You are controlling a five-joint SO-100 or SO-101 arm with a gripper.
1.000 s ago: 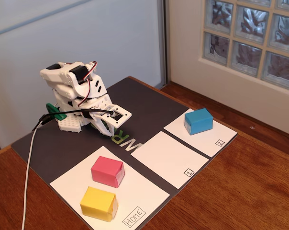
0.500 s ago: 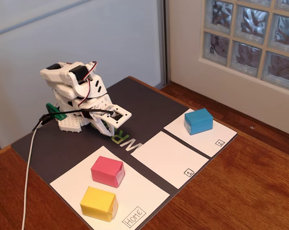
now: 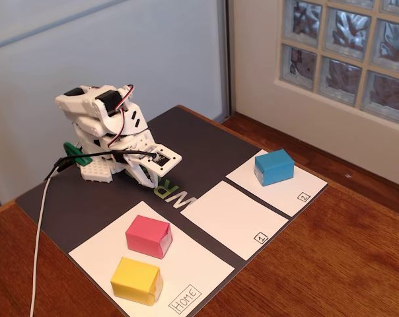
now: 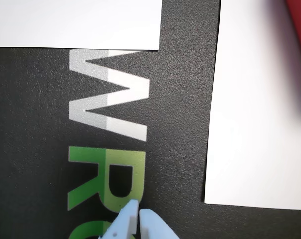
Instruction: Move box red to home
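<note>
A white robot arm (image 3: pixel 107 132) sits folded at the far left of a dark mat (image 3: pixel 199 142) on a wooden table (image 3: pixel 345 244). Its gripper (image 3: pixel 148 177) points down at the mat, just above printed grey and green letters (image 3: pixel 173 193). In the wrist view the two pale fingertips (image 4: pixel 126 221) meet at their tips over the green lettering, so the jaws are together and hold nothing.

The box red (image 3: pixel 148 236) lies flat on home (image 3: pixel 206 267), the large white panel at the near left of the mat, in its far half. A yellow box (image 3: pixel 137 281) sits on the same panel, nearer the camera, just beside the red one but apart from it. The handwritten "HOME" label (image 3: pixel 185 298) marks the panel's near corner.

To the right lie two smaller white panels. The middle one, panel 1 (image 3: pixel 229 218), is bare. Panel 2 (image 3: pixel 298 188), farthest right, carries a blue box (image 3: pixel 274 166). A white cable (image 3: pixel 39 238) trails from the arm toward the near left edge.
</note>
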